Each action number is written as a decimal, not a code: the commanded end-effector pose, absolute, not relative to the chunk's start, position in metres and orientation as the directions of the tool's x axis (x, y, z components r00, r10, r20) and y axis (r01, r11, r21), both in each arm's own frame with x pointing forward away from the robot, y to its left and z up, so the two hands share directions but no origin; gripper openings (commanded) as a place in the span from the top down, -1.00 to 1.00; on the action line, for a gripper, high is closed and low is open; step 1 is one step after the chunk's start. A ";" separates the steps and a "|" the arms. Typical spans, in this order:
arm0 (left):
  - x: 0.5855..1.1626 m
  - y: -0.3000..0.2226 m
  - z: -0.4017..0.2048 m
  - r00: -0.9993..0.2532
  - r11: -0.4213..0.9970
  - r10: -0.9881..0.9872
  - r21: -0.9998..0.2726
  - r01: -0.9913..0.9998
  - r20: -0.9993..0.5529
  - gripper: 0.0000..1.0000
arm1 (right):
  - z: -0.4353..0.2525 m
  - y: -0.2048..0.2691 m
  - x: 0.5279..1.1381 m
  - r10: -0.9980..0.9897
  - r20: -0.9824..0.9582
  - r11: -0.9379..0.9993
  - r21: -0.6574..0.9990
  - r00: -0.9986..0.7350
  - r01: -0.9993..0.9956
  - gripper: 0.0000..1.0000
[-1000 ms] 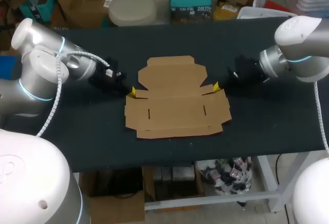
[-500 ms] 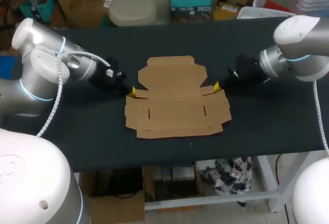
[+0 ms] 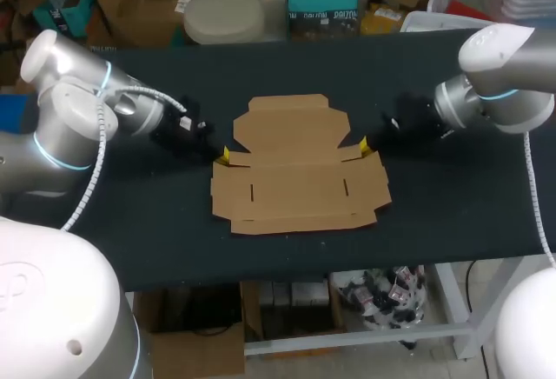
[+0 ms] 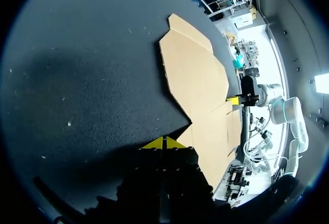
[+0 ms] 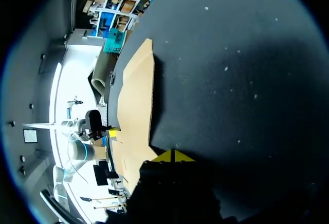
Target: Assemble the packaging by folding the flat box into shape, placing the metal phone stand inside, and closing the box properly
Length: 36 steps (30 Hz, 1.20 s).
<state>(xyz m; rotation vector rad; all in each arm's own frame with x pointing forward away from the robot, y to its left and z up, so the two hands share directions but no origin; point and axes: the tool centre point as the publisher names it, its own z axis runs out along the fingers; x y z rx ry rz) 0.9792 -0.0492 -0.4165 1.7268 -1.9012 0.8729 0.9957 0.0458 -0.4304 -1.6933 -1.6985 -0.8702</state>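
Observation:
A flat brown cardboard box blank (image 3: 295, 170) lies unfolded in the middle of the dark table (image 3: 130, 222). My left gripper (image 3: 223, 155) is shut, its yellow tips together at the notch on the blank's left edge. My right gripper (image 3: 365, 145) is shut too, tips together at the notch on the right edge. In the left wrist view the blank (image 4: 198, 80) stretches ahead of the shut gripper (image 4: 163, 143), and my other gripper (image 4: 234, 99) shows at its far side. From the right wrist, the blank (image 5: 134, 106) lies ahead of the shut gripper (image 5: 174, 156). No phone stand is in view.
Bare dark tabletop (image 3: 452, 214) surrounds the blank on all sides. The table's front edge (image 3: 287, 276) runs close below the blank.
The right arm's elbow has shifted slightly toward the left. The blank and left gripper stay where they were, but the right gripper has moved slightly left.

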 end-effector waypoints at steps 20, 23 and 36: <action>0.980 -0.059 -0.415 -0.145 0.044 -0.742 -0.168 -0.985 0.654 1.00 | -0.420 0.060 0.986 0.666 0.744 -0.011 0.081 -0.053 0.997 1.00; 0.979 -0.060 -0.414 -0.141 0.035 -0.756 -0.175 -0.984 0.639 1.00 | -0.419 0.060 0.988 0.675 0.736 -0.013 0.082 -0.052 0.997 1.00; 0.973 -0.061 -0.408 -0.122 0.007 -0.799 -0.195 -0.981 0.589 1.00 | -0.416 0.057 0.992 0.714 0.700 -0.026 0.077 -0.035 0.997 1.00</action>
